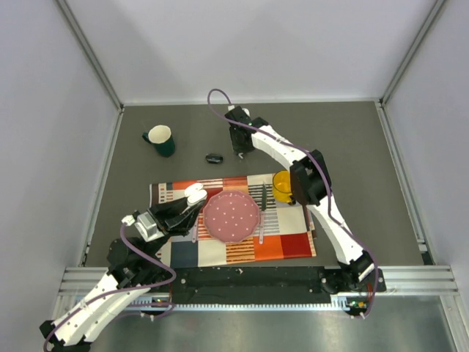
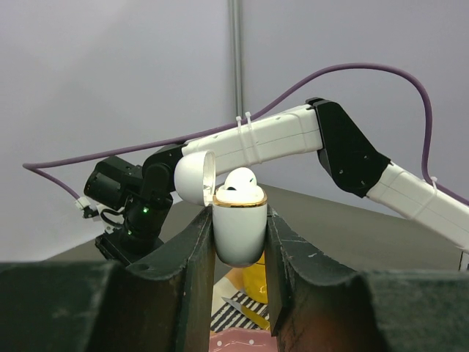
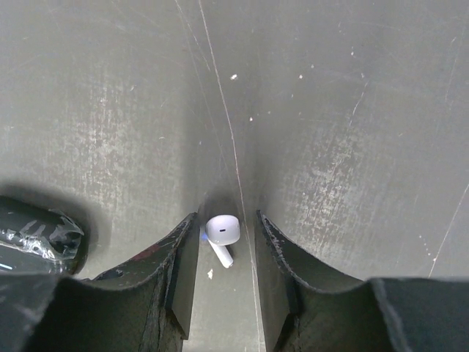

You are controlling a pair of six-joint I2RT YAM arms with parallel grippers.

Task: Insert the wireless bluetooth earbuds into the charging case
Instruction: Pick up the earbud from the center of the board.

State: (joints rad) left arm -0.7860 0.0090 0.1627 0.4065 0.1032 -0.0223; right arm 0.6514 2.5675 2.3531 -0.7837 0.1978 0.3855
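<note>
From above, the left gripper (image 1: 192,196) was clamped on the charging case (image 1: 195,193), at 9 o'clock from the pink plate (image 1: 231,217). The right gripper (image 1: 240,152) pointed down at the bare worktop (image 1: 352,147), at 3 o'clock from the black oval object (image 1: 213,158).

At the left wrist, the case stood upright between the fingers. Its lid (image 2: 192,178) was swung open toward 10 o'clock, and the seated earbud (image 2: 240,182) was in its top.

At the right wrist, the loose earbud (image 3: 220,233) lay on the worktop between parted jaws, ungripped, its stem toward 5 o'clock.

Dark table (image 1: 352,147), patterned cloth (image 1: 293,242), green mug (image 1: 160,139), black oval object (image 1: 213,158), earbud (image 3: 221,233)
</note>
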